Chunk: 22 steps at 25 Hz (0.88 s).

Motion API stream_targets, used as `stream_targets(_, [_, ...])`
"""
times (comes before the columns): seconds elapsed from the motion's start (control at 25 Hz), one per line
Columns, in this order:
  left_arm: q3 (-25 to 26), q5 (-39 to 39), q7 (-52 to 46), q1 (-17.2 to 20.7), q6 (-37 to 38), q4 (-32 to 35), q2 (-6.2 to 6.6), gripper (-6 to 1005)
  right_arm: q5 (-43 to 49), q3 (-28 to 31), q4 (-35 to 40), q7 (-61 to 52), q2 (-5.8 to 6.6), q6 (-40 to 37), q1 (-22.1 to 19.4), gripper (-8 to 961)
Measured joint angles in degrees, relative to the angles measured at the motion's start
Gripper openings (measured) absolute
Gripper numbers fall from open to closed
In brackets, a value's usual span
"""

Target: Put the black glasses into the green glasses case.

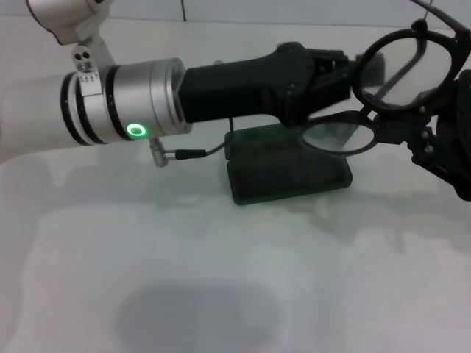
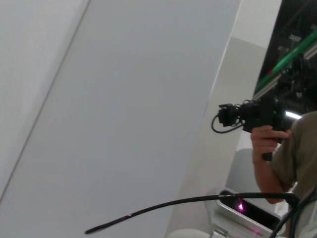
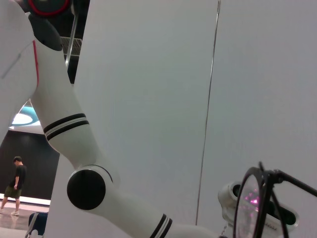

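The black glasses (image 1: pixel 403 70) hang in the air at the right, well above the table, with one lens over the other. My left arm reaches across from the left, and the left gripper (image 1: pixel 352 73) is right at the rim of the upper lens. From the right edge, my right gripper (image 1: pixel 425 138) is against the frame by the lower lens and appears shut on it. Below them the green glasses case (image 1: pixel 287 173) lies open on the table. A slim temple arm (image 2: pixel 173 202) crosses the left wrist view. The glasses (image 3: pixel 253 208) also show close up in the right wrist view.
The case rests on a white table (image 1: pixel 184 279). A thin cable (image 1: pixel 193 154) hangs from my left wrist just left of the case. A person holding a black device stands close by. My white left arm (image 3: pixel 84 148) fills part of the right wrist view.
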State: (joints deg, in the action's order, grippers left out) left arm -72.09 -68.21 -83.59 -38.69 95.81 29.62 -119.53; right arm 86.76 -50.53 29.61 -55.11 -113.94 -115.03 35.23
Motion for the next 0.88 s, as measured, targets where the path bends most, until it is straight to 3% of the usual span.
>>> stream_targets(0.64, [9.8, 1.2, 9.9, 4.3, -0.9, -1.6, -0.11, 50, -1.3, 0.0, 0.0, 0.4, -0.34, -2.5, -1.1, 46])
stream_targets(0.88, [7.3, 7.4, 17.3, 4.8, 1.7, -1.7, -0.58, 51, -1.0, -0.4, 0.0, 0.0, -0.31, -2.2, -1.1, 46])
